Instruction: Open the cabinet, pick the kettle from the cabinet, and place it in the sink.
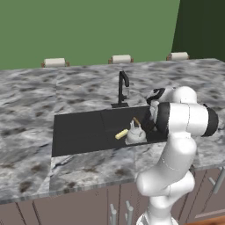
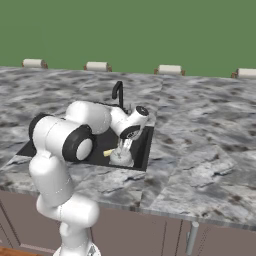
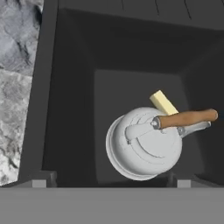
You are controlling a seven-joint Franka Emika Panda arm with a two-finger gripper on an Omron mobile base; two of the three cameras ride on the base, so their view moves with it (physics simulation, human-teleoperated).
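Observation:
The silvery kettle (image 3: pixel 142 146) with its brown wooden handle (image 3: pixel 186 117) stands upright on the floor of the black sink (image 3: pixel 65 113), near the basin's right end. My gripper (image 3: pixel 111 180) hangs just above it, open, its fingertips (image 3: pixel 41 179) wide apart and nothing between them. From the left base view the kettle (image 1: pixel 135 135) sits under the gripper (image 1: pixel 145 123) in the sink (image 1: pixel 79 129). From the right base view the gripper (image 2: pixel 125 145) points down at the kettle (image 2: pixel 121 158). The cabinet is in view below the counter.
A yellow block (image 3: pixel 162 102) lies in the basin against the kettle's side. The black gooseneck tap (image 1: pixel 123 88) rises behind the sink. Grey marble counter (image 1: pixel 26 110) surrounds the basin. Base doors with silver handles (image 2: pixel 191 237) run below the front edge.

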